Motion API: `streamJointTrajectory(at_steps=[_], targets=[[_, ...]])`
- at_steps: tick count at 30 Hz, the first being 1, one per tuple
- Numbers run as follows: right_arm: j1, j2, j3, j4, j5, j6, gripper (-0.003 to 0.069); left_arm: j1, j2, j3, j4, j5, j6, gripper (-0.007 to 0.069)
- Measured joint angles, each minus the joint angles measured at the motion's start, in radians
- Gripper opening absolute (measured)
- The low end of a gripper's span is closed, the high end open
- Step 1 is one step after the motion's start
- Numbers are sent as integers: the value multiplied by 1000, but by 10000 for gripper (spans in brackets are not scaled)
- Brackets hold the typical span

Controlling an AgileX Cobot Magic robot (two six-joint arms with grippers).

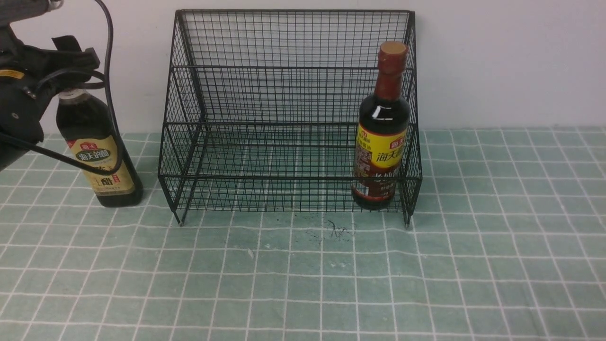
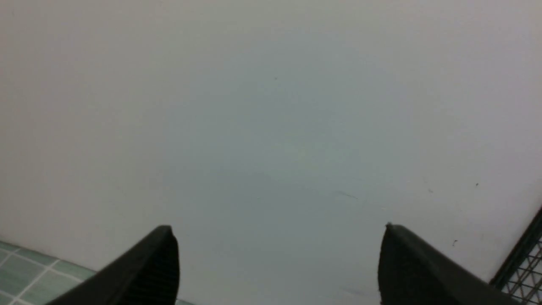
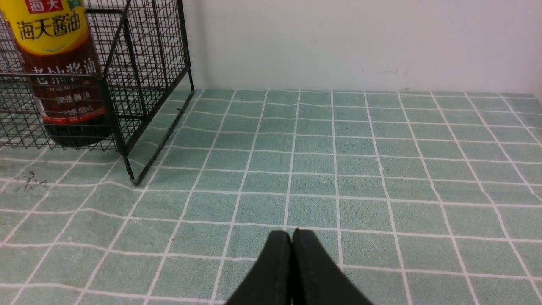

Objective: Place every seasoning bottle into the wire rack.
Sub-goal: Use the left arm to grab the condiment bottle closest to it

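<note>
The black wire rack (image 1: 289, 94) stands against the wall. A dark bottle with a long red-brown neck and a yellow-red label (image 1: 381, 142) stands upright in its lower tier at the right end, also seen in the right wrist view (image 3: 59, 72). A second dark bottle with a tan label (image 1: 102, 161) stands on the cloth left of the rack, its top partly hidden behind my left arm (image 1: 28, 80). The left gripper (image 2: 279, 228) is open, with only bare wall between its fingers. The right gripper (image 3: 292, 232) is shut and empty, low over the cloth right of the rack (image 3: 144, 84).
A green checked cloth (image 1: 497, 246) covers the table. A white wall (image 1: 511, 61) rises right behind the rack. A black cable (image 1: 111, 71) loops in front of the tan-label bottle. The rack's edge (image 2: 523, 262) shows in a corner of the left wrist view.
</note>
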Motion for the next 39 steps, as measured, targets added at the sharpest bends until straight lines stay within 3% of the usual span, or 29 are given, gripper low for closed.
streamJointTrajectory(at_steps=[20,23,25,26,27,39], targets=[[0,0,0,0,0,0,-15,0,73,0,48,43,0,563],[0,0,0,0,0,0,-15,0,84,0,48,52,0,503],[0,0,0,0,0,0,-15,0,89,0,48,59,0,421],[0,0,0,0,0,0,-15,0,90,0,52,65,1,326],[0,0,0,0,0,0,-15,0,86,-2,57,75,8,302],[0,0,0,0,0,0,-15,2,-111,-10,58,316,35,301]])
